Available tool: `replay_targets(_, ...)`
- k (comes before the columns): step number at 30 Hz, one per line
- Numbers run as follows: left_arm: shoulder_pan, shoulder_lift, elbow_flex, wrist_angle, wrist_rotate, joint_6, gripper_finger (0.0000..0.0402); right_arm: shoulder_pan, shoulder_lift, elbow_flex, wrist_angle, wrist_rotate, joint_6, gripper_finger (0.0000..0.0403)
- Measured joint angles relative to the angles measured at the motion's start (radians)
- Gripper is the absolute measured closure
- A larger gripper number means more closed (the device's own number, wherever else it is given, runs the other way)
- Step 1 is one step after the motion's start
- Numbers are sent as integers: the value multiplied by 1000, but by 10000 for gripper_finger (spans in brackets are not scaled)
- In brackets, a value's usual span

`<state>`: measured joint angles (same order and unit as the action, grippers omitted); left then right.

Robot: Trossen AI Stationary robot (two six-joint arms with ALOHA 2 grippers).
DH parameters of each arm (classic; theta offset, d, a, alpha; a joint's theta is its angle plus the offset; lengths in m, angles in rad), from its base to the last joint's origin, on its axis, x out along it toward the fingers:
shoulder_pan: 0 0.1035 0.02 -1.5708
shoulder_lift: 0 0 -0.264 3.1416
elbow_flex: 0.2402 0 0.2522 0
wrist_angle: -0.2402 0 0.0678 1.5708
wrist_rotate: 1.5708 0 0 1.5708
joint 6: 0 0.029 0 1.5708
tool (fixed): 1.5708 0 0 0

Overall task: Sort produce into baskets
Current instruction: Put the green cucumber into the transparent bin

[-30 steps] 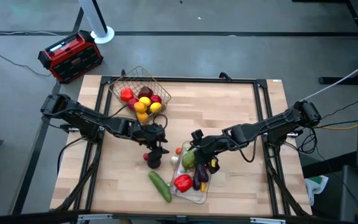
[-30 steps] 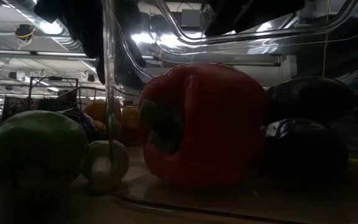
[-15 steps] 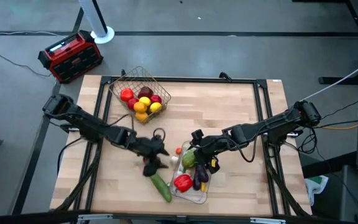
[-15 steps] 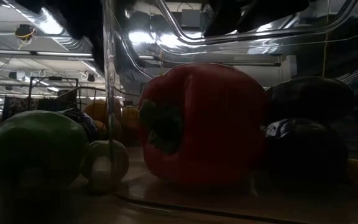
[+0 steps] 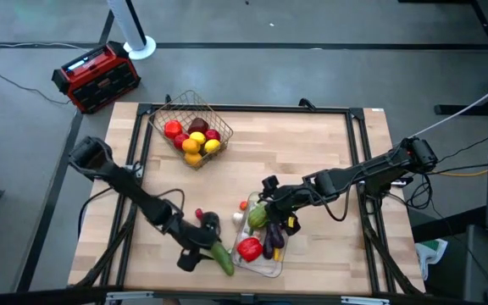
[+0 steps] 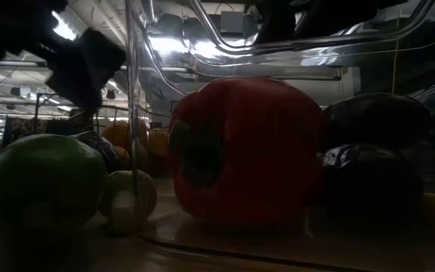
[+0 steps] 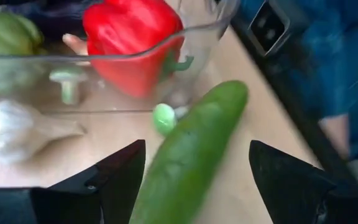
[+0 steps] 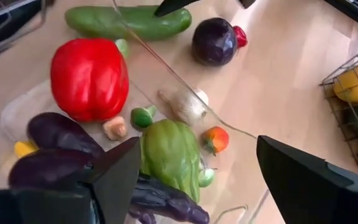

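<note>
A green cucumber point(image 5: 220, 256) lies flat on the table by the near edge, beside the clear tray point(image 5: 271, 269). My left gripper point(image 5: 202, 247) is open over the cucumber's point(image 7: 191, 155) end, one finger on either side and a gap to each. The tray holds a red pepper point(image 5: 249, 248), purple eggplants point(image 5: 272, 237) and a green squash point(image 5: 257, 216). My right gripper point(image 5: 266, 196) hangs open above the squash point(image 8: 173, 152). The wire basket point(image 5: 169, 105) at the far left holds red, yellow and orange fruits.
A dark purple round piece point(image 5: 211, 222), a small red piece point(image 5: 199, 213), a small orange one point(image 5: 243, 204) and a white bulb point(image 5: 237, 217) lie loose left of the tray. A red-and-black box point(image 5: 96, 76) stands beyond the far left corner. Someone in blue point(image 7: 328, 74) is past the near edge.
My left gripper has swung from the middle of the table toward the near edge, sinking a little and rolling, and now straddles the cucumber's end. The produce has not moved.
</note>
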<state>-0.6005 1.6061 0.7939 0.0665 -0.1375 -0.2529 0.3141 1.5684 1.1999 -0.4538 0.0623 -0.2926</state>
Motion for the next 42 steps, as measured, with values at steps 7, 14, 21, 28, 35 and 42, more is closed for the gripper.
replay_targets(7,-2,119,56,-2,-17,171,119,0,0,0,-22,26,0,86)
replay_targets(14,-2,191,70,-4,-13,181,119,0,0,0,-28,27,0,86)
replay_targets(21,-2,200,71,-1,-18,144,151,0,0,0,-43,27,7,86)
replay_targets(28,-2,187,85,-7,-18,28,219,0,0,0,-84,27,52,86)
replay_targets(35,-2,169,174,-3,-20,0,204,0,-10,0,-95,28,52,86)
replay_targets(42,47,170,258,-6,-27,84,191,0,-43,0,-122,29,52,86)
